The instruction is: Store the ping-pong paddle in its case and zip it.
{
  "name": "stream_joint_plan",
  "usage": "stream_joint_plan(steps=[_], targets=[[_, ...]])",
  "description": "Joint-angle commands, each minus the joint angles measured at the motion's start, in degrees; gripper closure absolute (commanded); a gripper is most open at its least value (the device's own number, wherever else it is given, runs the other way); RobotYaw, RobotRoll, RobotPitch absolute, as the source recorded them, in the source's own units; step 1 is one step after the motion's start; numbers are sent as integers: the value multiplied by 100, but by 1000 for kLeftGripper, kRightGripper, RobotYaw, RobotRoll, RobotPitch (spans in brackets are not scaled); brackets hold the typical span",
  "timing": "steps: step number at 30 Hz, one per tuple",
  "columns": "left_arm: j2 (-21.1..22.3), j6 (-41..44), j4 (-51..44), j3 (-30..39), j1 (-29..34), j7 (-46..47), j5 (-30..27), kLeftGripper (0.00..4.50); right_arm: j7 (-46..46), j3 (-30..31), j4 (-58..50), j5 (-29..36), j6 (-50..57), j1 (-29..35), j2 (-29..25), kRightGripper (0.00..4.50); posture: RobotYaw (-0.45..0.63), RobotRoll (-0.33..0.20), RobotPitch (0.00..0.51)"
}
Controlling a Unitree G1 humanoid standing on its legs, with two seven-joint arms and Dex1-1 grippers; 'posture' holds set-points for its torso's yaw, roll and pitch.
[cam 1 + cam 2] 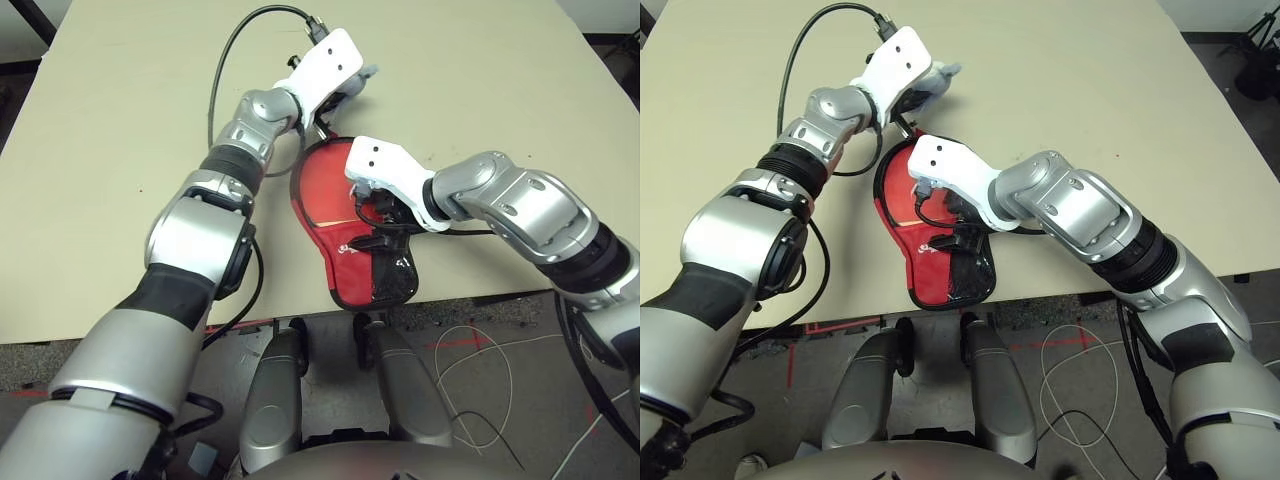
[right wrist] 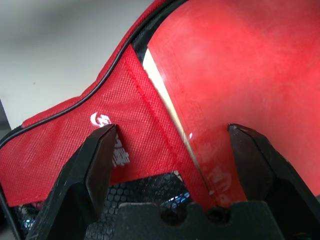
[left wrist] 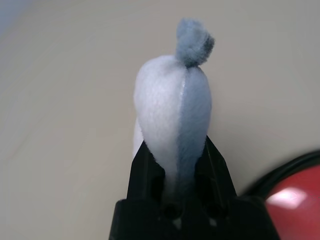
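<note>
Left gripper (image 3: 172,165) of mine pinched shut on a fuzzy toy (image 3: 172,115) past the case (image 1: 340,215), right gripper (image 2: 175,150) spread wide over the case, paddle (image 2: 235,75) inside, table (image 1: 120,120) near edge.

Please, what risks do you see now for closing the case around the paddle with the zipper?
1. The left gripper is shut on a grey-white plush toy near the case's far edge. The toy might get in the way of the zipper if put down too close.
2. The right gripper is open over the partly open case, where the paddle's red face shows. If it does not press down, the flap may lift.
</note>
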Motion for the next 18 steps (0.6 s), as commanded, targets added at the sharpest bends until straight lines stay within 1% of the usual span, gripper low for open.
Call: stream_joint_plan(steps=[1, 3, 5, 10, 13, 14, 17, 18], targets=[[-285, -118, -150, 53, -113, -907, -163, 4195, 24, 262, 139, -39, 123, 264, 38, 0, 15, 0, 310], [-377, -39, -230, 55, -35, -1407, -212, 4196, 32, 244, 157, -72, 108, 278, 31, 0, 17, 0, 306], [-377, 26, -287, 38, 56, -1691, -201, 4196, 40, 229, 177, -96, 91, 287, 24, 0, 22, 0, 305], [-239, 105, -449, -52, 307, -2257, -126, 4204, 61, 215, 222, -125, 42, 301, 15, 0, 34, 0, 302], [-55, 210, -567, 77, 290, -2406, -240, 4205, 65, 214, 310, -156, -25, 285, 44, 0, 45, 0, 298], [10, 266, -610, 150, 249, -2448, -318, 3480, 68, 213, 343, -167, -48, 277, 54, 0, 47, 0, 297], [171, 464, -722, 351, 116, -2595, -544, 2436, 83, 207, 415, -194, -111, 268, 64, 0, 54, 0, 293], [240, 536, -755, 416, 65, -2650, -607, 2009, 90, 203, 439, -206, -129, 265, 68, 0, 58, 0, 292]])
